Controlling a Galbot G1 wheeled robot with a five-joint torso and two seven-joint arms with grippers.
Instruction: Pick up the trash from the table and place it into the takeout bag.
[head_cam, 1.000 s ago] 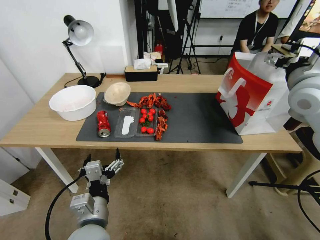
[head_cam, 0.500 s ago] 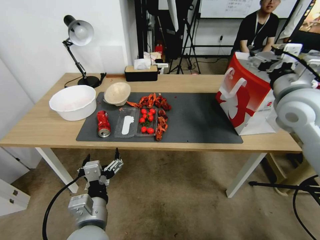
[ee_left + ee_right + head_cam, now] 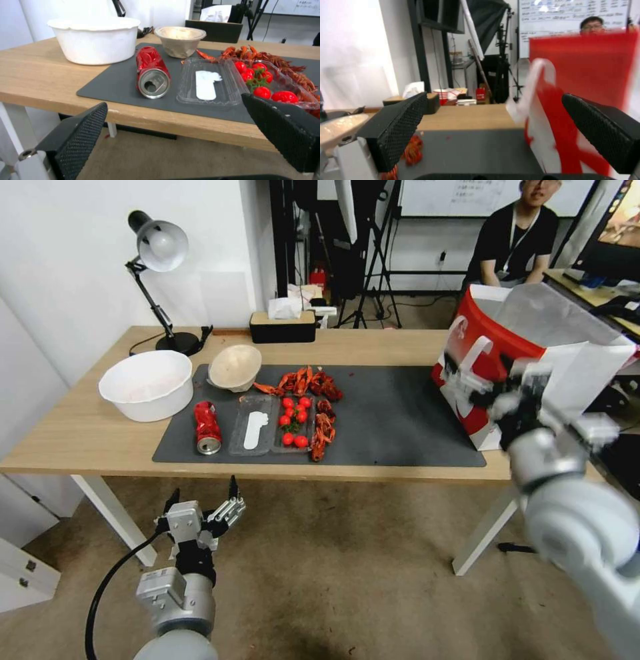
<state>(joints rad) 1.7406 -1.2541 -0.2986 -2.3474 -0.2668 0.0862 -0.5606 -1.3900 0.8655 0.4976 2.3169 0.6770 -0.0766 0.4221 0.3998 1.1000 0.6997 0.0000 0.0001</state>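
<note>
Right end effector (image 3: 481,392) dropped beside stiff paper takeout bag (image 3: 497,330) | fingers spread

Desk lamp (image 3: 159,247); tissue box (image 3: 282,325); tomatoes (image 3: 293,420).

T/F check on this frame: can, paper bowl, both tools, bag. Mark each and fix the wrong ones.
1. The crushed red can lies on its side on the dark mat. True.
2. The beige paper bowl is already inside the takeout bag. False: it sits at the mat's far left corner, next to the white tub.
3. The left tool is open and hangs below the table edge, holding nothing. True.
4. The right tool is shut on a bag handle. False: in the right wrist view its fingers are spread apart and empty, in front of the bag's red panel.
5. The bag stands upright at the table's right end. True.
</note>
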